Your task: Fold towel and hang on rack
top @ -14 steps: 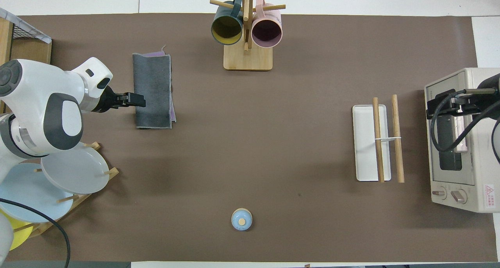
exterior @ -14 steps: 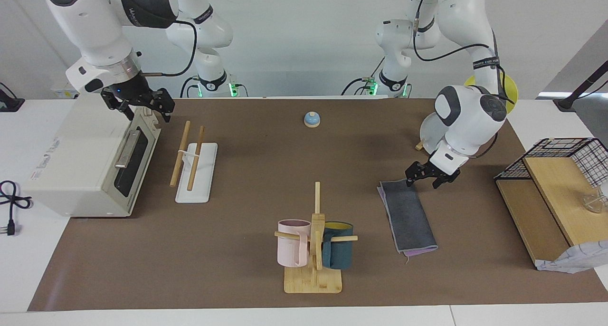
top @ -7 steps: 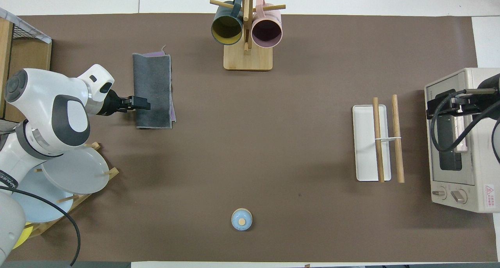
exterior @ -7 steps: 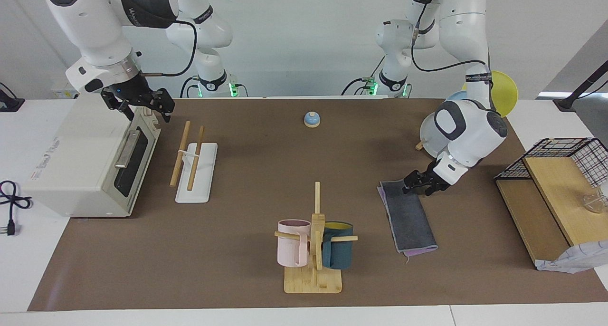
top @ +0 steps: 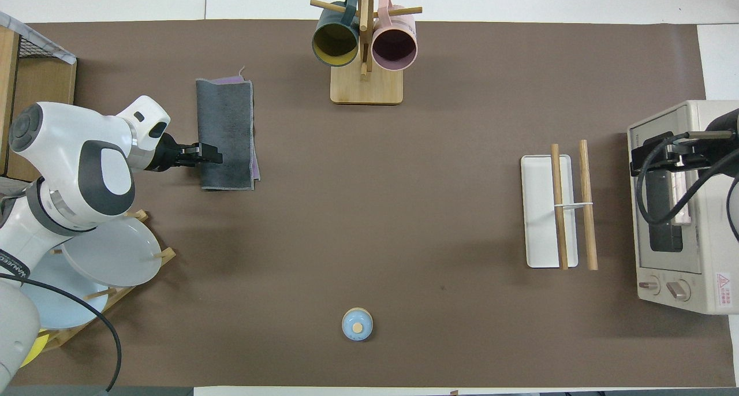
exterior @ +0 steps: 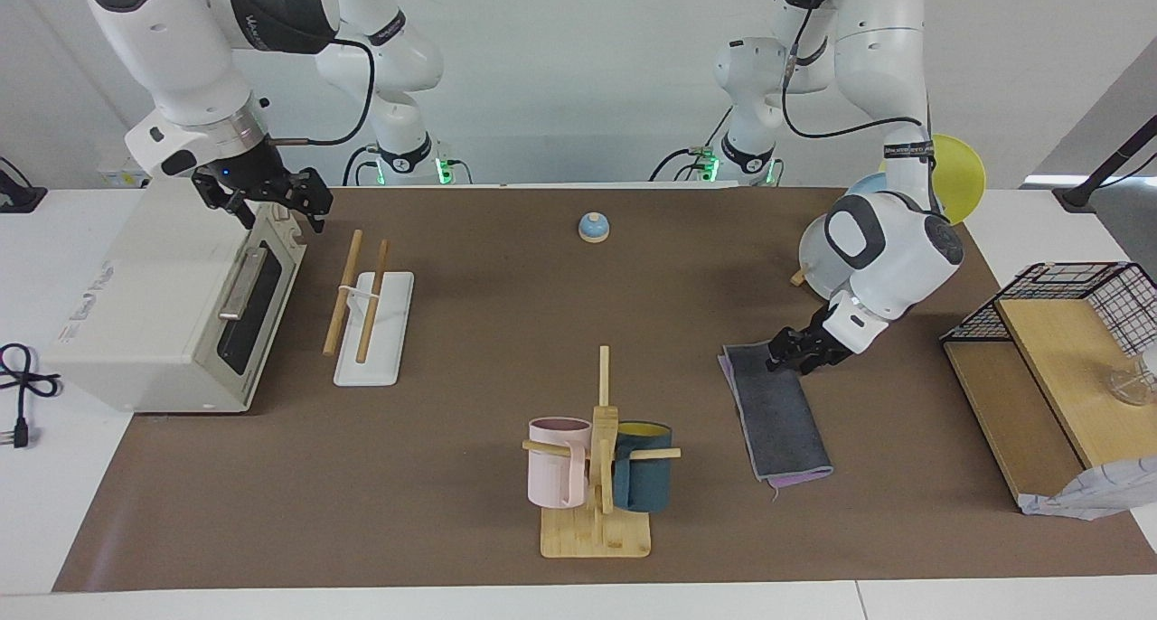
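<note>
The towel [exterior: 777, 412] is a grey strip folded over a purple layer, flat on the brown mat toward the left arm's end; it also shows in the overhead view [top: 226, 133]. My left gripper [exterior: 788, 360] is low at the towel's long edge, by the corner nearest the robots, and shows in the overhead view [top: 206, 153] too. The rack [exterior: 372, 344], two wooden rails on a white base, stands bare beside the toaster oven [exterior: 172, 304]; it also shows in the overhead view [top: 540, 211]. My right gripper [exterior: 271, 206] waits open and empty over the oven's top front edge.
A bamboo mug stand [exterior: 597, 534] with a pink and a dark teal mug stands farther from the robots, mid-table. A small blue bell [exterior: 593, 227] sits near the robots. A plate stand [top: 104, 257] and a wooden shelf with wire basket [exterior: 1048, 358] are at the left arm's end.
My left gripper has come down at the towel's edge near its corner. The towel has not visibly shifted. The right arm has not moved.
</note>
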`<control>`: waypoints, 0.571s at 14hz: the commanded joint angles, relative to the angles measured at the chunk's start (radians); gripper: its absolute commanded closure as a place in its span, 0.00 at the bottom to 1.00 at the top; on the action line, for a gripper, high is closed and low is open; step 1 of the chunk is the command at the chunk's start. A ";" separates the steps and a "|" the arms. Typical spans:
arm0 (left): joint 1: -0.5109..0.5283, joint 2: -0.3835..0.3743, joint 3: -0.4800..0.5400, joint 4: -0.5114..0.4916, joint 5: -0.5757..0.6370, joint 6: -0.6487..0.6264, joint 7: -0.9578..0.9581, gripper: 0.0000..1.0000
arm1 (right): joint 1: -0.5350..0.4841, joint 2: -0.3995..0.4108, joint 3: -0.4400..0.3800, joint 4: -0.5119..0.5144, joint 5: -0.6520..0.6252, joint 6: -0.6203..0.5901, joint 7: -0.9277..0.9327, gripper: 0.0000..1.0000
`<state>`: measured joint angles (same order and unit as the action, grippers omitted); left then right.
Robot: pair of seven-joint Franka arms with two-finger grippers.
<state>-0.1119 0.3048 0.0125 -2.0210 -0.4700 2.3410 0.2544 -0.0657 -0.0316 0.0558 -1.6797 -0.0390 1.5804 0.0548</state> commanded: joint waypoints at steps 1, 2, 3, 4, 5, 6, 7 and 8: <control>-0.003 0.007 -0.003 -0.008 -0.027 0.026 0.022 0.25 | -0.017 -0.011 0.009 -0.008 0.025 -0.005 -0.026 0.00; -0.003 0.007 -0.003 -0.015 -0.027 0.029 0.022 0.25 | -0.017 -0.011 0.009 -0.008 0.025 -0.005 -0.026 0.00; -0.003 0.007 -0.003 -0.016 -0.027 0.034 0.022 0.25 | -0.017 -0.011 0.009 -0.008 0.025 -0.005 -0.026 0.00; -0.005 0.010 -0.003 -0.016 -0.027 0.041 0.022 0.25 | -0.017 -0.011 0.009 -0.008 0.025 -0.005 -0.026 0.00; -0.006 0.013 -0.003 -0.016 -0.027 0.046 0.022 0.25 | -0.017 -0.011 0.009 -0.008 0.025 -0.005 -0.026 0.00; -0.008 0.016 -0.003 -0.019 -0.027 0.053 0.022 0.27 | -0.017 -0.011 0.009 -0.008 0.025 -0.005 -0.026 0.00; -0.009 0.017 -0.003 -0.021 -0.027 0.057 0.022 0.32 | -0.017 -0.011 0.009 -0.008 0.025 -0.005 -0.026 0.00; -0.009 0.017 -0.003 -0.021 -0.029 0.057 0.022 0.42 | -0.017 -0.011 0.009 -0.008 0.025 -0.005 -0.026 0.00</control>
<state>-0.1128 0.3123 0.0096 -2.0241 -0.4722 2.3577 0.2545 -0.0657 -0.0316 0.0558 -1.6797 -0.0390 1.5804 0.0548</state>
